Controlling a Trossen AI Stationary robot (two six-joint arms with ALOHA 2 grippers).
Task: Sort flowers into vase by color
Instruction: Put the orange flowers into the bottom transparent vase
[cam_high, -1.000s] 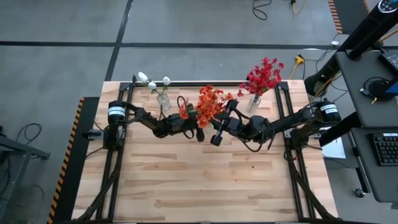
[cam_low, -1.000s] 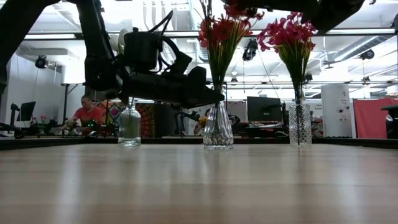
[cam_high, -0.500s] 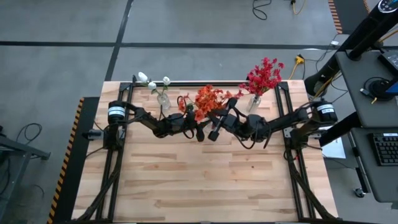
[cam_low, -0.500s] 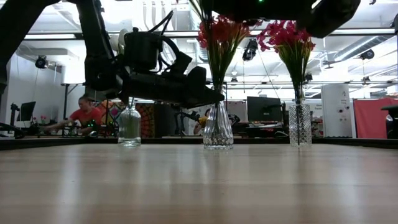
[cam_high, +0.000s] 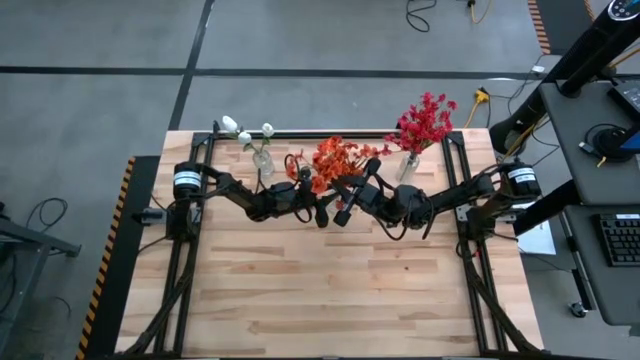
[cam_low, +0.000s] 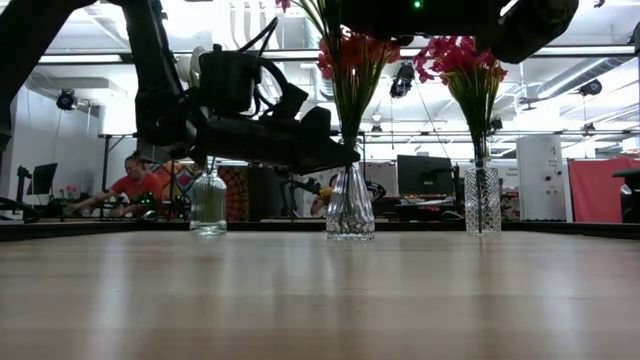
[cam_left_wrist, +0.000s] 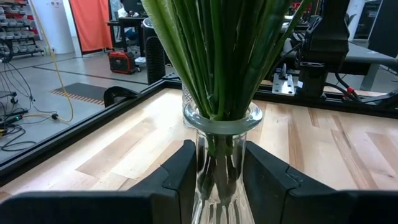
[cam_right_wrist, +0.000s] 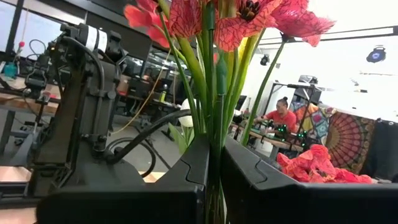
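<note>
Along the far edge of the desk (cam_high: 330, 300) stand three clear glass vases. The small bottle vase (cam_low: 208, 202) nearest the far left corner holds the white flowers (cam_high: 246, 131). The middle vase (cam_low: 350, 203) holds the orange flowers (cam_high: 334, 162), their green stems (cam_left_wrist: 217, 56) packed tightly in its neck. The right vase (cam_low: 482, 200), near the far right corner, holds the crimson flowers (cam_high: 424, 121).

Both arms reach in toward the middle vase and crowd it from either side, covering much of it from above. In the room beyond the desk, a person in a red top (cam_low: 139, 182) sits at a bench.

The left gripper (cam_left_wrist: 214, 171) is partly open, its fingers (cam_left_wrist: 180, 171) set on either side of the middle vase's neck, bracing it at the glass. The right gripper (cam_right_wrist: 214, 165) is above, among the orange blooms, its fingers (cam_right_wrist: 198, 163) closed narrowly on a single thin green stem (cam_right_wrist: 214, 93) that runs up between them to a red-orange bloom (cam_right_wrist: 242, 15).
</note>
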